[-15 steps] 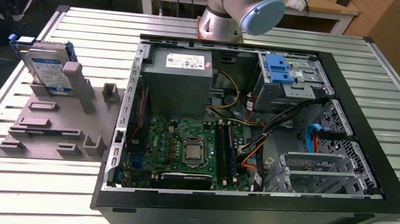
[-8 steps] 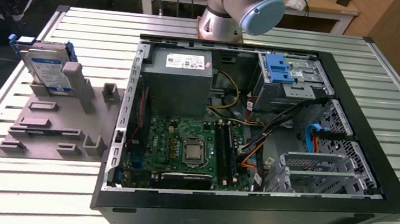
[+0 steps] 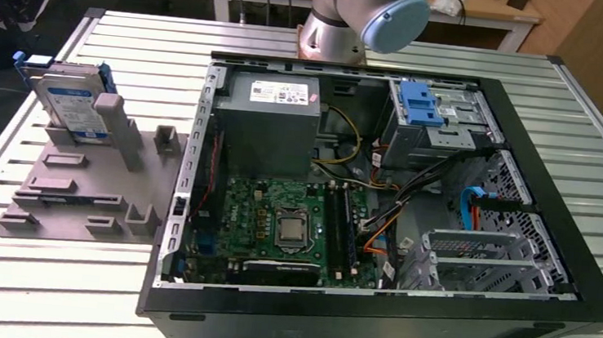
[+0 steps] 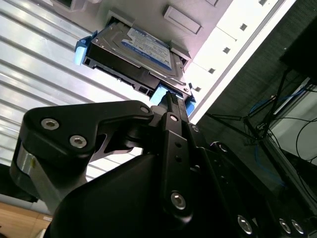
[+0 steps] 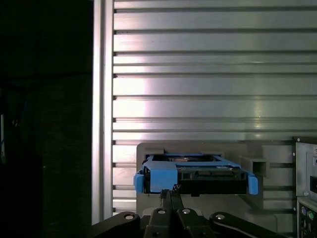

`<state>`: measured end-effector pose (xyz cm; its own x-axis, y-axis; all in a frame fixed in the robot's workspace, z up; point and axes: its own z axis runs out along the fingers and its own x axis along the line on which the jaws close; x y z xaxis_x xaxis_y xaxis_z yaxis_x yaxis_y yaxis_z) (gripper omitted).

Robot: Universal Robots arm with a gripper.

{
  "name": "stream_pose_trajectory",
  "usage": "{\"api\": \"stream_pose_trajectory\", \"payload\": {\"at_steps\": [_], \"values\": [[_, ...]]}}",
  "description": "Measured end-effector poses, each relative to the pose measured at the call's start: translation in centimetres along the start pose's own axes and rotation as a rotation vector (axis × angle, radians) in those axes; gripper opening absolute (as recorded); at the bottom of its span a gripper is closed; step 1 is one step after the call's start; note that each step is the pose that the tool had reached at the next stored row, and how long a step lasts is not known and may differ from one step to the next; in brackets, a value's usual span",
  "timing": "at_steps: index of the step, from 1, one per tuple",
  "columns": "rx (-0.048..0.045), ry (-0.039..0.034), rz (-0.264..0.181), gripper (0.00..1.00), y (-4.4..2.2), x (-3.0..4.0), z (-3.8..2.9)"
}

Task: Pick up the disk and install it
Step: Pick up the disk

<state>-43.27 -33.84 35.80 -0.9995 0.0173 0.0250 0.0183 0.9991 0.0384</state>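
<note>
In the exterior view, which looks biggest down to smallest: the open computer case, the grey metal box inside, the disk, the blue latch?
Largest to smallest:
1. computer case
2. grey metal box
3. disk
4. blue latch
No two look close enough to doubt.

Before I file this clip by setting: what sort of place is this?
Probably a robotics lab or workshop for computer assembly: an open computer case lies on a slatted metal table, the disk stands in a grey holder beside it, and a robot arm's base rises behind.

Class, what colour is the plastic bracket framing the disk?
Blue; the bracket around the disk shows best in the first wrist view.
</note>
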Motion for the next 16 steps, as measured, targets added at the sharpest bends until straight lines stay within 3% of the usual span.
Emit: {"api": "stream_pose_trajectory", "payload": {"at_steps": [16], "values": [[0.0002, 0.0004, -0.010, 0.11, 0.00, 0.00, 0.00]]}}
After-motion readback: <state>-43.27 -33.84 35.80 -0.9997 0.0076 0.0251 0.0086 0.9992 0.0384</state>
